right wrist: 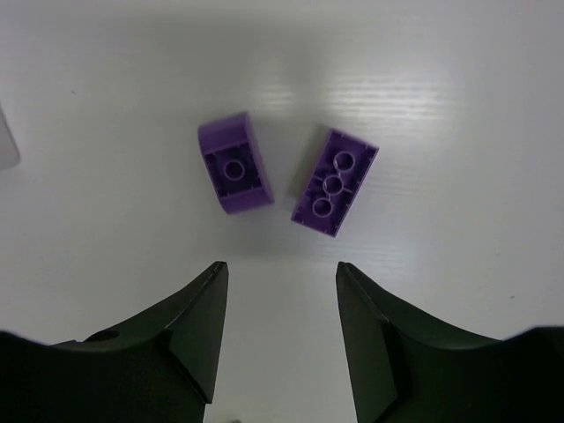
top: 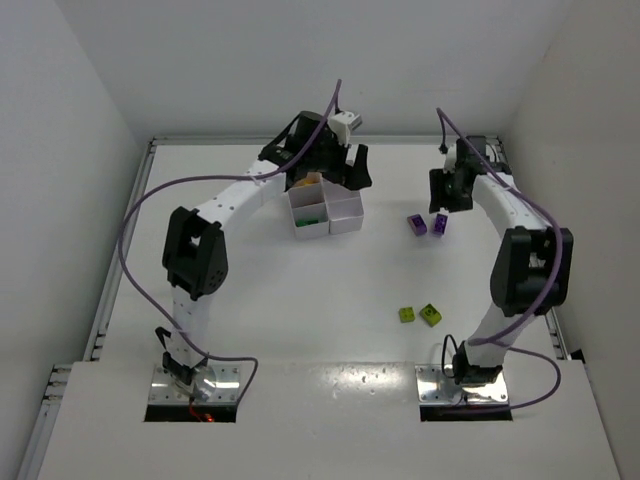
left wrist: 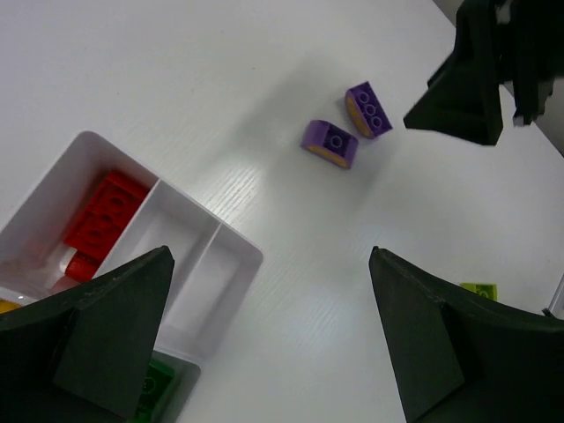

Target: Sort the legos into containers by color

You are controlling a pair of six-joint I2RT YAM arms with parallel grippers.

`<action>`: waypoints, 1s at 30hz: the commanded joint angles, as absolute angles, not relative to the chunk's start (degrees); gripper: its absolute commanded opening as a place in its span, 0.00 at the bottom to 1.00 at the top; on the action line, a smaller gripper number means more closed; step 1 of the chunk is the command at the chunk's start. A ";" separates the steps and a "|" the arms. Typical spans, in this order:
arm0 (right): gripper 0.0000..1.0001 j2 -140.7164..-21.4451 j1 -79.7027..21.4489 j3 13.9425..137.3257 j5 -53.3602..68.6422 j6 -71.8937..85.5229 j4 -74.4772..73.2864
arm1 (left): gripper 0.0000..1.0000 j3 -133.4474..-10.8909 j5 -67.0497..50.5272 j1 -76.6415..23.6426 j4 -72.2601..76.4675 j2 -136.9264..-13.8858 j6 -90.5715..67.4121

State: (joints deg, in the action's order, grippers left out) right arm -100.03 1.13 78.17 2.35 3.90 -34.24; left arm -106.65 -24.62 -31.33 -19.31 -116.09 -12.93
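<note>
Two purple legos (right wrist: 233, 163) (right wrist: 335, 182) lie side by side on the white table, just ahead of my right gripper (right wrist: 280, 266). It hangs open above them with nothing between its fingers. In the top view they are the purple pair (top: 428, 225) below that gripper (top: 447, 195). The white containers tray (top: 345, 222) sits left of them. My left gripper (top: 330, 175) hovers wide open over its right edge (left wrist: 238, 242), holding nothing (left wrist: 270, 256). Red legos (left wrist: 106, 216) fill one compartment, and a green one (left wrist: 154, 388) lies in another, partly behind my finger.
Two lime bricks (top: 407, 314) (top: 431, 314) rest on the table nearer the right arm's base; one lime brick (left wrist: 478, 289) shows by my left gripper's right finger. White walls border the table on three sides. The right gripper's dark body (left wrist: 467, 88) shows beyond the purple bricks.
</note>
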 commanded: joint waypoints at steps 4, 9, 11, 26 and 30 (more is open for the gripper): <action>0.53 -106.06 1.76 81.29 0.18 13.70 -36.04 | 1.00 -116.81 -22.42 -33.12 -22.32 -119.44 -13.28; 0.53 -111.26 4.39 84.19 0.18 14.85 -36.74 | 1.00 -115.67 -19.95 -35.50 -22.32 -119.44 -12.74; 0.53 -113.37 4.92 84.90 -0.35 15.46 -36.74 | 1.00 -115.66 -19.17 -36.04 -22.32 -119.44 -12.74; 0.53 -120.84 7.03 88.24 1.31 15.47 -36.30 | 1.00 -117.42 -17.58 -37.97 -21.27 -122.43 -13.27; 0.51 -122.78 7.03 90.34 1.85 15.47 -36.30 | 1.00 -117.42 -17.58 -38.50 -20.65 -122.96 -13.27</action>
